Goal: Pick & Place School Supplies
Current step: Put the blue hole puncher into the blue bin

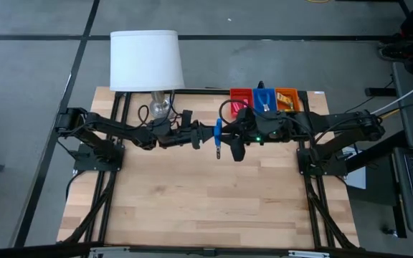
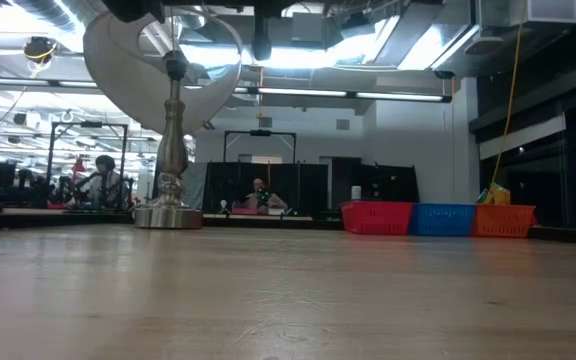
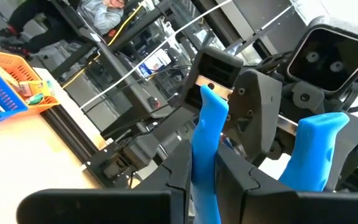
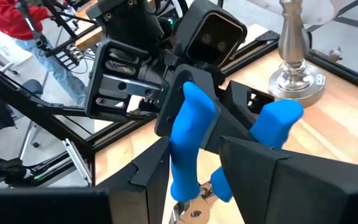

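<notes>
Blue-handled pliers (image 1: 218,136) held aloft mid-table between both arms: left gripper (image 1: 201,135) clamped tight on one handle, right gripper (image 1: 229,137) still part open around the other.

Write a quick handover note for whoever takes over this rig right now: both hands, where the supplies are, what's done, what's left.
Left hand: shut on one handle of the blue pliers, held in the air above the table's middle.
Right hand: still part open around the other handle of the same pliers, mid-handover.
Trays: red, blue and orange, at the back right; the blue and orange ones hold items, but which is unclear.
Done: pliers lifted off the table.
Left: finish the handover, then probably drop them in a tray.
</notes>
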Tool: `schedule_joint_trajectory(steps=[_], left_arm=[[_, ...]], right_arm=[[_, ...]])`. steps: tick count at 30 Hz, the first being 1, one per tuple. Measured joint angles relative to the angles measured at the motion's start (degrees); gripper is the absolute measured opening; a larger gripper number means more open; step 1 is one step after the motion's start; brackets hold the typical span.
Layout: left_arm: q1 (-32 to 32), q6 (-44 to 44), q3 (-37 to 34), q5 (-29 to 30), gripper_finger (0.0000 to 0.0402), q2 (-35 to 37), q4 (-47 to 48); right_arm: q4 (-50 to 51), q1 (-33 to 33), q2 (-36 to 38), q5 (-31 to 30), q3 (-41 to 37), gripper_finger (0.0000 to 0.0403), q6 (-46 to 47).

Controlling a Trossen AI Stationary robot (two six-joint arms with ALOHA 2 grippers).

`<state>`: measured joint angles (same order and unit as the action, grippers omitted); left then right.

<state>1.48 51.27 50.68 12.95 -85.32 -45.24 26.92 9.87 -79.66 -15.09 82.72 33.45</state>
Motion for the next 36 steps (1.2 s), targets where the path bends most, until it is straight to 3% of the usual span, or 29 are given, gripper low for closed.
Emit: schedule_joint_trajectory(steps=[9, 12, 16, 21, 30, 34, 36], left_arm=[[0.0, 0.0, 0.0, 0.3, 0.0034, 0.0, -0.3], [0.0, -0.3, 0.0, 0.7, 0.0034, 0.0, -0.3], [0.0, -0.4, 0.0, 0.4, 0.0034, 0.0, -0.4], [0.0, -1.7, 0.0, -1.3, 0.0035, 0.0, -0.6], [4.5, -10.9, 0.3, -4.1, 0.0141, 0.2, 5.3], [8.0, -14.6, 0.5, -3.4, 0.0172, 0.4, 12.4], [10.7, -16.5, -0.1, -4.2, 0.0178, 0.4, 20.7]], right_arm=[[-1.4, 0.0, -1.4, 1.9, 0.0, 0.0139, 0.2], [-1.7, 0.0, -1.4, 2.3, 0.0, 0.0115, 0.4], [-1.8, 0.1, -1.5, 2.7, 0.0, 0.0043, 0.1], [-2.5, 0.1, -1.5, 2.7, 0.0, 0.0043, -0.1], [-2.5, 2.2, -0.8, 1.4, -0.1, 0.0043, 0.1], [0.5, 4.1, -0.3, 1.4, -0.2, 0.0043, 1.9], [1.9, 5.0, 0.6, -0.8, 0.1, 0.0043, 3.3]])
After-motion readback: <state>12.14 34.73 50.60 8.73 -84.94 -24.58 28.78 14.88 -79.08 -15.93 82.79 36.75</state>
